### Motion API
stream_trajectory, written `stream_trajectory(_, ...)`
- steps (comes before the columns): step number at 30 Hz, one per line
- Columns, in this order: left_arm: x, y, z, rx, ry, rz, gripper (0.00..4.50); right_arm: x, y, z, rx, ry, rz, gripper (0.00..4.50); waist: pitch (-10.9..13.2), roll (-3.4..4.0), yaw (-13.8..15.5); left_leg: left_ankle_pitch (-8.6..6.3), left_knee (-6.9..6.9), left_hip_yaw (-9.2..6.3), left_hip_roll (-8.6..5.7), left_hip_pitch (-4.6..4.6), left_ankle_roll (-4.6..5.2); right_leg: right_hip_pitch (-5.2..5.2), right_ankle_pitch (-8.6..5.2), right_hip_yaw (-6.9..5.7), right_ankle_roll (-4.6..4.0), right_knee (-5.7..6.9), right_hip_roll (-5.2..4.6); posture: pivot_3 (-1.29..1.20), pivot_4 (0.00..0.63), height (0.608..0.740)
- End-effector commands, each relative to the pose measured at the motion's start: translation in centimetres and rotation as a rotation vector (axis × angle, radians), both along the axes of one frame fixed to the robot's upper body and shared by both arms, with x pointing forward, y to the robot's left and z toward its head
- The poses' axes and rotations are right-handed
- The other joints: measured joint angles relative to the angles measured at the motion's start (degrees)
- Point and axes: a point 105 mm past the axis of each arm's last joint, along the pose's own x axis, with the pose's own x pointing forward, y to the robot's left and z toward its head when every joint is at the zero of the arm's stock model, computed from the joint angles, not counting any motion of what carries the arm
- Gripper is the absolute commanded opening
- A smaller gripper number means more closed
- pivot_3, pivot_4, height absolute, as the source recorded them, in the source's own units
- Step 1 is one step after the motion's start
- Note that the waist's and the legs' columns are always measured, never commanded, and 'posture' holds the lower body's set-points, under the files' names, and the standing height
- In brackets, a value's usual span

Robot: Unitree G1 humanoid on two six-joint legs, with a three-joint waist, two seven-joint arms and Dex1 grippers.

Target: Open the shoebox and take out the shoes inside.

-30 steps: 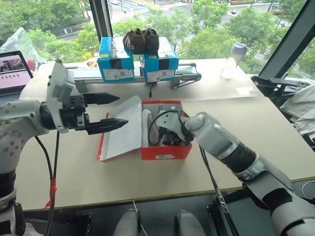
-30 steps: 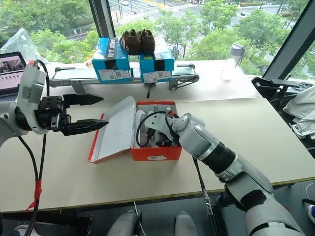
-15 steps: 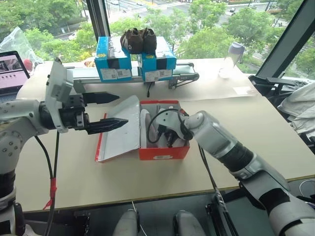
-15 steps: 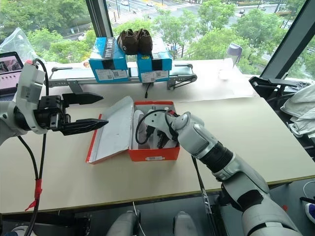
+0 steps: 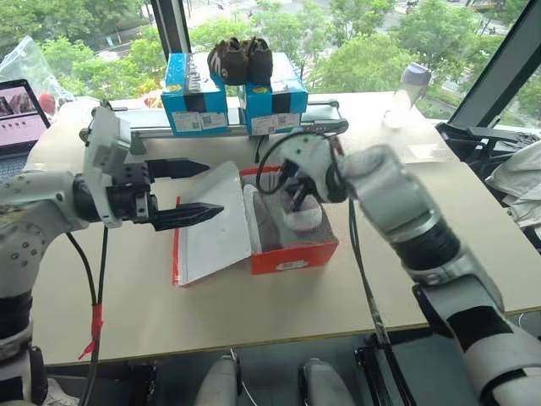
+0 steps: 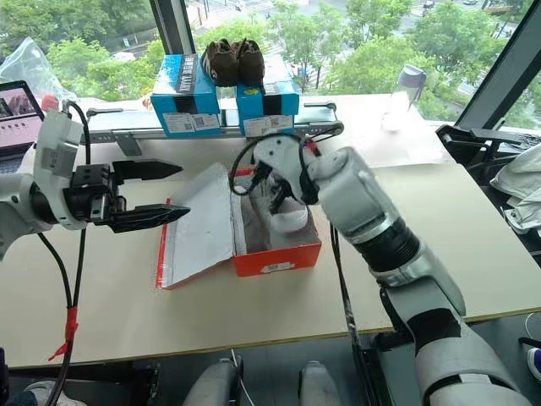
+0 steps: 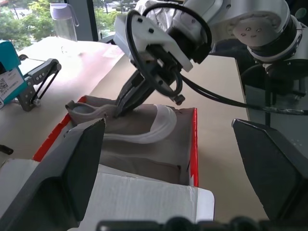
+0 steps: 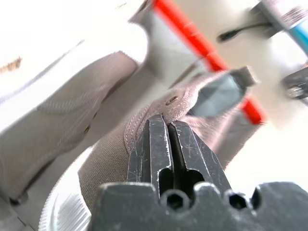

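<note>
On the table (image 5: 254,313) the shoebox (image 5: 292,249) is seen with its lid folded flat to the left and one shoe still lying inside. The other shoe (image 7: 130,122) is held above the box by the right tool (image 7: 126,103), which is pinched shut on a thin edge of the collar, so the shoe could slip free and drop back. The left tool (image 5: 182,190) is held wide and empty beside the lid, where the lifted shoe could be knocked.
</note>
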Motion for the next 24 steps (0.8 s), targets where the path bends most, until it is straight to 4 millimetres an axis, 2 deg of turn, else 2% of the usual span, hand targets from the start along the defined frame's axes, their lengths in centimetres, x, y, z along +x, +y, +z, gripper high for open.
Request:
stream_trajectory(1, 0.1, -0.2, 1.0, 0.003, -0.060, -0.021, 4.50, -0.5, -0.7, 4.2, 0.066, -0.104, -0.013, 0.01, 0.01, 0.00, -0.02, 0.00, 0.00, 0.00, 0.00, 0.00, 0.00, 0.00, 0.00, 0.00, 0.00, 0.00, 0.00, 0.00, 0.150, 0.740)
stream_trajectory(6, 0.4, -0.5, 1.1, 0.006, -0.061, -0.041, 4.50, -0.9, -2.4, 7.0, 0.178, -0.107, -0.045, 0.01, 0.09, 0.07, -0.02, 0.00, 0.02, 0.00, 0.01, 0.00, 0.00, -0.01, 0.00, -0.01, 0.00, 0.02, 0.01, 0.00, 0.150, 0.740)
stream_trajectory(9, 0.5, -0.7, 1.0, 0.009, -0.054, -0.064, 4.50, -0.8, -5.2, 9.1, 0.205, -0.167, -0.083, 0.01, 0.10, 0.06, 0.21, 0.00, 0.02, 0.00, 0.00, -0.01, 0.00, 0.00, 0.00, -0.01, 0.00, 0.01, 0.01, 0.00, 0.150, 0.740)
stream_trajectory(10, 0.5, -0.8, 1.0, 0.013, -0.049, -0.075, 4.50, -0.3, -6.7, 9.6, 0.194, -0.203, -0.122, 0.01, 0.11, 0.06, 0.35, 0.00, 0.02, 0.00, 0.00, -0.02, 0.00, 0.01, 0.00, -0.02, 0.01, 0.00, 0.00, 0.00, 0.150, 0.740)
stream_trajectory(12, 0.6, -1.0, 0.8, 0.025, -0.045, -0.093, 4.50, 0.5, -9.4, 9.6, 0.180, -0.222, -0.179, 0.01, 0.12, 0.06, 0.50, 0.00, 0.05, 0.02, -0.03, -0.03, 0.00, 0.03, -0.01, -0.01, 0.01, -0.02, -0.01, 0.00, 0.150, 0.740)
stream_trajectory(14, 0.7, -1.1, 0.8, 0.031, -0.043, -0.102, 4.50, 1.2, -12.1, 8.6, 0.133, -0.230, -0.233, 0.01, 0.12, 0.05, 0.67, 0.00, 0.07, 0.04, -0.03, -0.03, 0.00, 0.04, -0.01, -0.01, 0.01, -0.02, -0.02, 0.00, 0.150, 0.740)
stream_trajectory(17, 0.8, -1.2, 0.8, 0.037, -0.040, -0.119, 4.50, 1.7, -14.8, 7.2, 0.179, -0.213, -0.275, 0.01, 0.13, 0.05, 0.71, 0.00, 0.10, 0.06, -0.01, -0.03, 0.00, 0.06, -0.01, -0.01, 0.02, -0.04, -0.01, 0.00, 0.150, 0.740)
stream_trajectory(19, 0.9, -1.3, 0.7, 0.047, -0.038, -0.127, 4.50, 1.7, -16.5, 5.2, 0.216, -0.199, -0.279, 0.01, 0.14, 0.07, 0.40, 0.00, 0.10, 0.10, 0.00, -0.03, 0.00, 0.04, -0.01, 0.05, 0.02, -0.02, -0.01, 0.00, 0.150, 0.740)
stream_trajectory(22, 1.0, -1.5, 0.7, 0.054, -0.037, -0.134, 4.50, 1.4, -19.4, 1.2, 0.240, -0.155, -0.293, 0.01, 0.15, 0.06, 0.52, 0.00, 0.08, 0.09, 0.00, -0.04, 0.01, 0.06, -0.01, 0.05, 0.02, -0.02, 0.00, 0.00, 0.150, 0.740)
stream_trajectory(24, 1.1, -1.5, 0.7, 0.058, -0.037, -0.135, 4.50, 1.2, -20.6, -0.4, 0.243, -0.143, -0.310, 0.01, 0.23, 0.18, 0.50, -0.01, 0.11, 0.12, -0.03, -0.06, 0.02, 0.06, -0.02, 0.07, 0.03, -0.02, -0.03, 0.00, 0.150, 0.740)
